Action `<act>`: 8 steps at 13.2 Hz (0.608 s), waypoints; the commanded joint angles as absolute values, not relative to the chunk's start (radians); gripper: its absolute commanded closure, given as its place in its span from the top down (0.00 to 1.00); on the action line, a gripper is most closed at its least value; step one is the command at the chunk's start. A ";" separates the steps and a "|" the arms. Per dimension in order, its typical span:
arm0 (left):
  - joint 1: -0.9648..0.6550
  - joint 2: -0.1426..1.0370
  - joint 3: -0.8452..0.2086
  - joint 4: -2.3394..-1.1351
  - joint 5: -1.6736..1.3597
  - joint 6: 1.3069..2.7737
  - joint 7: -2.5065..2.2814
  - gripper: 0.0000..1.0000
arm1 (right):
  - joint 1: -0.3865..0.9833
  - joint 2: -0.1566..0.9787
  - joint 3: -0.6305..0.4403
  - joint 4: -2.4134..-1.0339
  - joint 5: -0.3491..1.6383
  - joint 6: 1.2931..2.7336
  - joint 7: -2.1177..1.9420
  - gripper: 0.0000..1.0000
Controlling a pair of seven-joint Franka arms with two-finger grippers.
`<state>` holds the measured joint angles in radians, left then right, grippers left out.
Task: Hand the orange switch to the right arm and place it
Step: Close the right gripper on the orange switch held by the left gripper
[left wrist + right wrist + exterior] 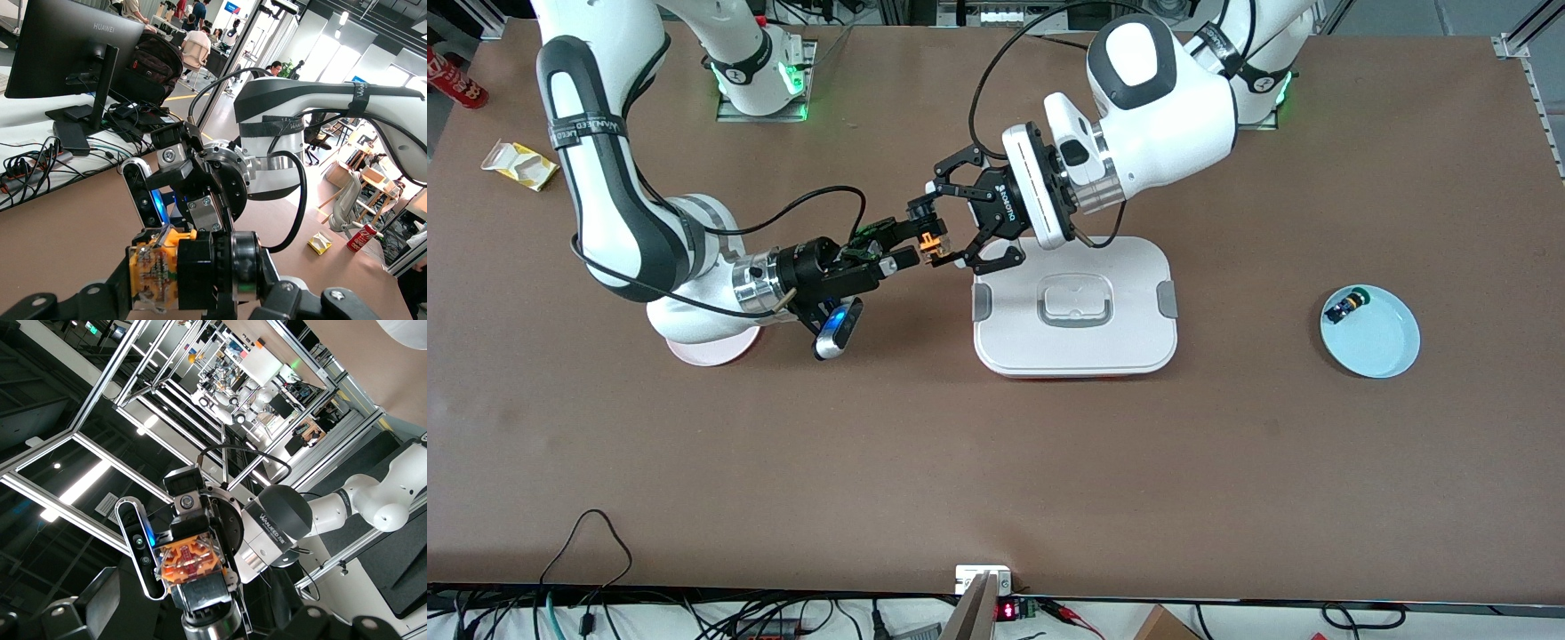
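**Over the table's middle, both my grippers meet at the orange switch**

Above the bare tabletop, at about nine o'clock from the white lidded box (pixel 1074 307), my left gripper (pixel 960 233) and my right gripper (pixel 911 246) face each other with the orange switch (pixel 932 245) between them, up in the air. My left gripper's fingers are closed on the switch. My right gripper's black linkage fingers sit spread around it; whether they touch it I cannot tell.

Writing: the left gripper body reads "ROBOTIQ". In the left wrist view a strap on my right arm (pixel 313 133) carries lettering I cannot read, and a monitor (pixel 73 47) reads "HUAWEI".

Toward the left arm's end of the table, a pale blue plate (pixel 1383 342) holds a small black-and-blue part (pixel 1344 306).
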<state>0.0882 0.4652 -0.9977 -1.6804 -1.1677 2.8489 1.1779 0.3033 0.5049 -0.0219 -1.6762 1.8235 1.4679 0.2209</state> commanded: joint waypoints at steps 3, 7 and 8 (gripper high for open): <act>0.092 0.456 -1.008 -1.684 -1.204 2.865 1.184 0.31 | 0.314 0.518 -0.020 -1.634 1.844 1.473 0.210 0.99; 0.092 0.454 -1.008 -1.684 -1.204 2.865 1.184 0.31 | 0.321 0.525 -0.020 -1.635 1.844 1.488 0.192 0.40; 0.091 0.454 -1.008 -1.684 -1.204 2.865 1.184 0.31 | 0.321 0.531 -0.020 -1.634 1.845 1.488 0.193 0.20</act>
<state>0.0882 0.4652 -0.9977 -1.6804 -1.1677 2.8493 1.1778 0.3148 0.5071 -0.0217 -1.6553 1.8245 1.4827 0.2141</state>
